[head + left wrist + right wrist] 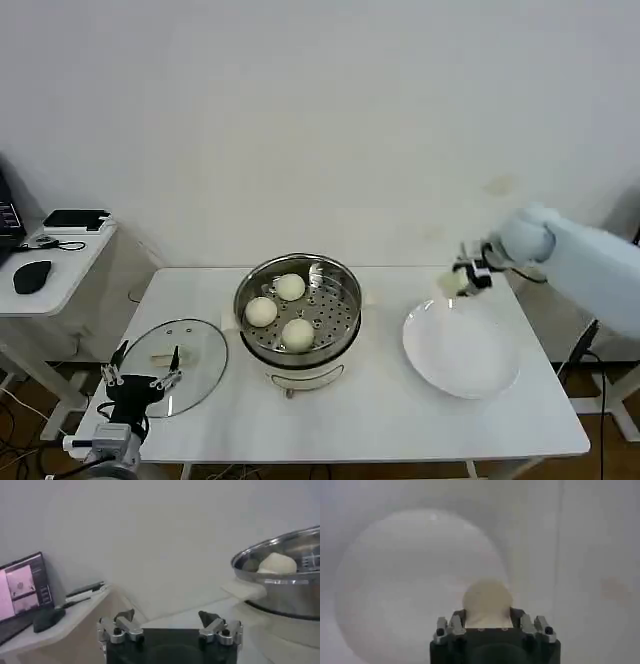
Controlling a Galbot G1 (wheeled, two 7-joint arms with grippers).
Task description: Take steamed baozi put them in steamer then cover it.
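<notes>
The steel steamer stands mid-table on its cream base, with three baozi on its perforated tray: one at the back, one at the left, one at the front. My right gripper hovers over the far edge of the white plate, shut on a fourth baozi. The glass cover lies flat on the table left of the steamer. At the table's front left corner, beside the cover, my left gripper waits open and empty. The steamer's rim and a baozi appear in the left wrist view.
A side desk at the far left carries a mouse and a black device. A white wall stands behind the table. Bare tabletop lies between steamer and plate and along the front edge.
</notes>
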